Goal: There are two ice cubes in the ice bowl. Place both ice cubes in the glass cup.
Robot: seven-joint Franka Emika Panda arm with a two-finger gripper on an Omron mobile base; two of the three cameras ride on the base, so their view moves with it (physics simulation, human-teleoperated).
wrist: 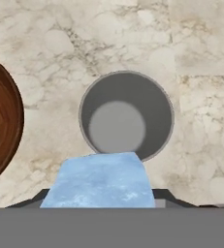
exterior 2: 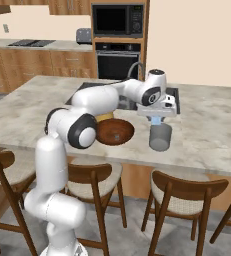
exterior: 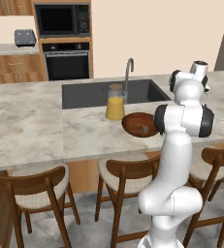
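Hand (exterior 2: 156, 120) half-closed, gripping ice cube (wrist: 100, 180) above glass cup (wrist: 126, 116).

glossy wooden bowl (wrist: 2, 126), veined marble counter (wrist: 196, 43), frosty translucent ice cube (wrist: 101, 181).

Your gripper (exterior 2: 157, 118) hangs just above the glass cup (exterior 2: 160, 137), pinching 1 ice cube (exterior 2: 156, 120) between its fingers. The cup stands upright near the worktop's (exterior 2: 207, 125) front edge, with the ice bowl (exterior 2: 115, 132) beside it on its left.

Both base views look forward and down from behind, sharing the counter (exterior: 31, 131); the hand view looks straight down, close.
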